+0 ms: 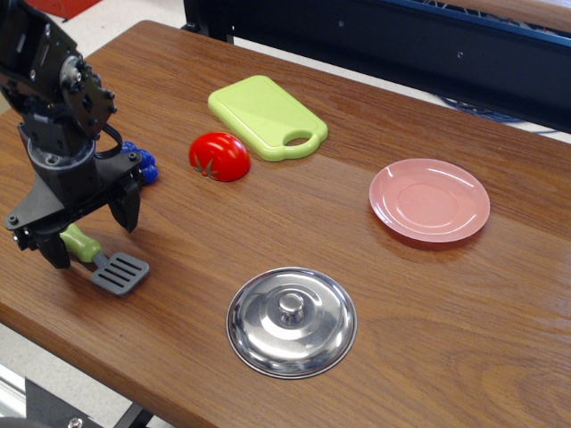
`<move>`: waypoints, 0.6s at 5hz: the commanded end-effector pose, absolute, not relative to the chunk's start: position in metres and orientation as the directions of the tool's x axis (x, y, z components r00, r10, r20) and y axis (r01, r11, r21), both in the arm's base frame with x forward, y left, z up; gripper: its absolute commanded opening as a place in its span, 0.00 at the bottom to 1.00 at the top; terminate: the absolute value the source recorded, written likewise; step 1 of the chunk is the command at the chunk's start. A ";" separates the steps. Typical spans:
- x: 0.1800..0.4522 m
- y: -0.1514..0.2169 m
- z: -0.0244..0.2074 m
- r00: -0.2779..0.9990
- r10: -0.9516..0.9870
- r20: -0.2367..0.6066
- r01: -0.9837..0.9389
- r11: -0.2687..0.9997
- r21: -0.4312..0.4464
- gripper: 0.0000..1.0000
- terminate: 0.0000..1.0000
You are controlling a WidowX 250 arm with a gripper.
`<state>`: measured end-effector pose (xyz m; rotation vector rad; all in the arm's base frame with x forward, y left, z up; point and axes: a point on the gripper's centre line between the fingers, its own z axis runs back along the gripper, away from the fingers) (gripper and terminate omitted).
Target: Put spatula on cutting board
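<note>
— Where's the spatula [105,259]?

— On the table at my 8 o'clock, not yet lifted. My gripper [87,234] straddles its green handle, fingers spread wide (nothing held).

— And the cutting board [265,116]?

— At 12 o'clock, beyond the tomato [219,157], bare. Grasp, carry and placement all remain, I'd say.

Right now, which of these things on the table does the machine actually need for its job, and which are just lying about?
Needed for the job:
spatula
cutting board
pincer, open over the spatula's handle

Just lying about:
tomato
pink plate
metal lid
blue toy, half hidden behind the arm
</note>
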<state>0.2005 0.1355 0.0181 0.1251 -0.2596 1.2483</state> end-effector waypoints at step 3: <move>0.199 0.147 0.008 0.234 0.926 0.295 -0.960 0.269 -0.082 0.00 0.00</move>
